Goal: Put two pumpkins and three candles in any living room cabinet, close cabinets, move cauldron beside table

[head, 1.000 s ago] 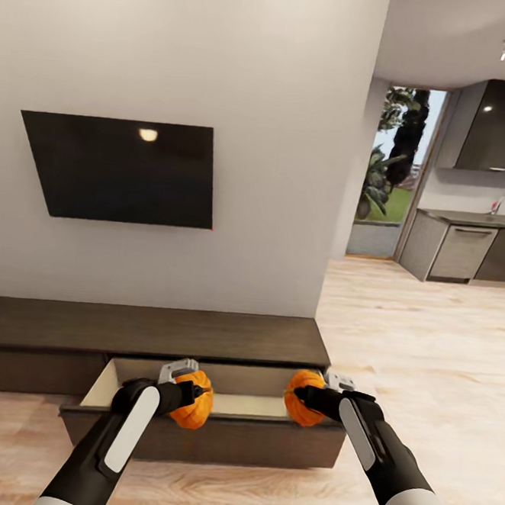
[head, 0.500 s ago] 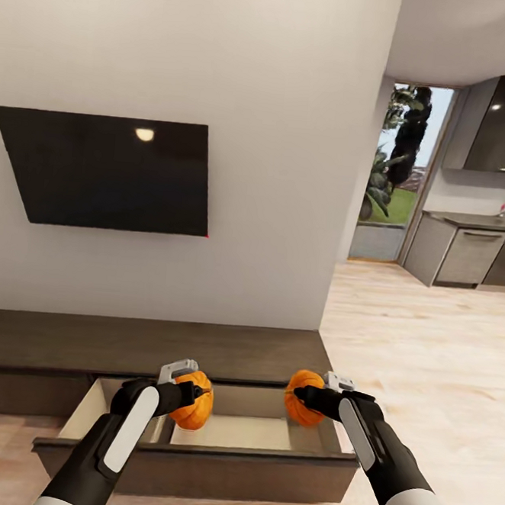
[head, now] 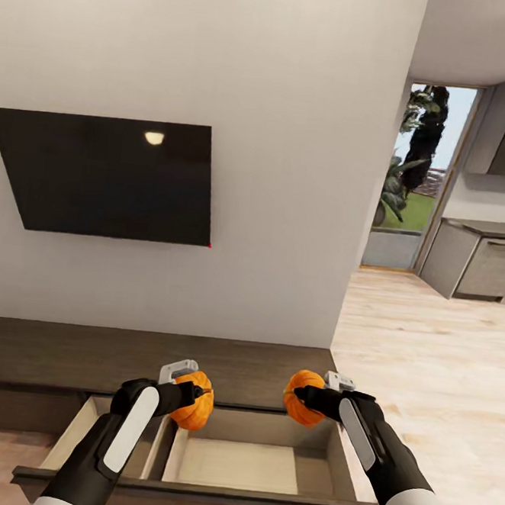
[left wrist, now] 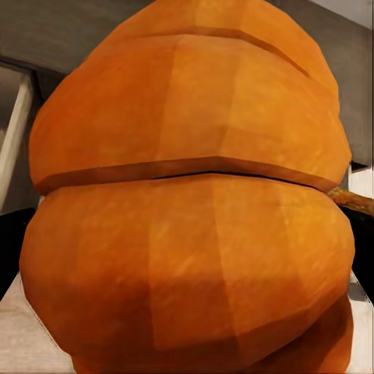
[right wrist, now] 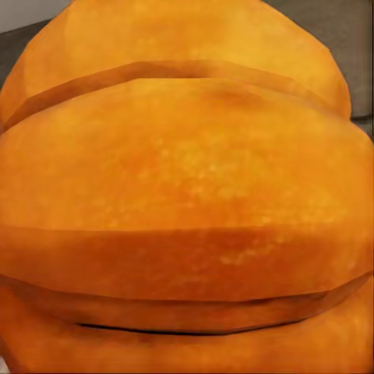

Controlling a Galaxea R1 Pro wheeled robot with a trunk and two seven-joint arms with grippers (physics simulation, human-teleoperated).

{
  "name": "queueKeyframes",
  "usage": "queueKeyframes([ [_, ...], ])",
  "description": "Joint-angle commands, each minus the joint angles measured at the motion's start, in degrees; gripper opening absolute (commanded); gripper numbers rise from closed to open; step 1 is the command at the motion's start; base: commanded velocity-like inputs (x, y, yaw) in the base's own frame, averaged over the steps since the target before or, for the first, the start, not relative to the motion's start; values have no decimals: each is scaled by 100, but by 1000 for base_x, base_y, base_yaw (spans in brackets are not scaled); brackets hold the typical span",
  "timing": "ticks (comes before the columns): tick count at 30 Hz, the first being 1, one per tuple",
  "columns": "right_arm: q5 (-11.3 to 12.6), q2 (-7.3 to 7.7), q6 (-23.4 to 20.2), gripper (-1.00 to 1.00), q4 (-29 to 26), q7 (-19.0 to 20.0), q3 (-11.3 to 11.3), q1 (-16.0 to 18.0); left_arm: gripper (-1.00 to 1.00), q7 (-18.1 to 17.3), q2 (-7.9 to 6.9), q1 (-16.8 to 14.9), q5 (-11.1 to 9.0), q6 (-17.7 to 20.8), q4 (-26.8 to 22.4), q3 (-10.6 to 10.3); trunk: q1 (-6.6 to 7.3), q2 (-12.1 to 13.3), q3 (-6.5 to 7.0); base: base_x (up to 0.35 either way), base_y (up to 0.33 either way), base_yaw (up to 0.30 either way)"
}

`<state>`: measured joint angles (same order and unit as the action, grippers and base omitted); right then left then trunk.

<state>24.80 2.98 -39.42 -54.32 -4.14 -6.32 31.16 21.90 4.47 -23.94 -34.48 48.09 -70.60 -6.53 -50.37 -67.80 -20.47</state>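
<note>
Since a second ago we have rolled closer, so the open drawer of the cabinet [head: 197,359] now lies right below both arms. Head view: our left gripper [head: 188,388] clamps one pumpkin [head: 194,410], our right gripper [head: 310,396] the other pumpkin [head: 299,398], both above the bare drawer. Left wrist: orange ribs. Right wrist: likewise. We judge nothing stowed yet; candles, closing and cauldron remain.

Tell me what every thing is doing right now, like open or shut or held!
Cabinet drawer: pulled open, looks empty.
Left pumpkin: held up above the drawer.
Right pumpkin: held up above the drawer.
Left gripper: shut on left pumpkin.
Right gripper: shut on right pumpkin.
TV: dark, off.
</note>
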Motion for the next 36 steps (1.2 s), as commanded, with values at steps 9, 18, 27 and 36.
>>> queueKeyframes([
  [9,69,6,-13,-100,-8,-43,-21,4,-100,47,9,-5,-68,8,-20,-7,-1,-4,5,65,-72,87],
  [18,69,1,-13,-100,-8,-43,-19,4,-100,42,7,-5,-69,2,-34,3,-1,-4,5,2,-1,2],
  [27,77,1,-173,-100,2,-35,-29,4,-100,28,10,-5,-72,-1,-19,2,-1,-4,5,0,0,0],
  [36,69,-3,-483,-100,-1,-29,-36,4,-100,14,9,-5,-89,-50,49,-7,-1,-4,5,0,0,0],
])
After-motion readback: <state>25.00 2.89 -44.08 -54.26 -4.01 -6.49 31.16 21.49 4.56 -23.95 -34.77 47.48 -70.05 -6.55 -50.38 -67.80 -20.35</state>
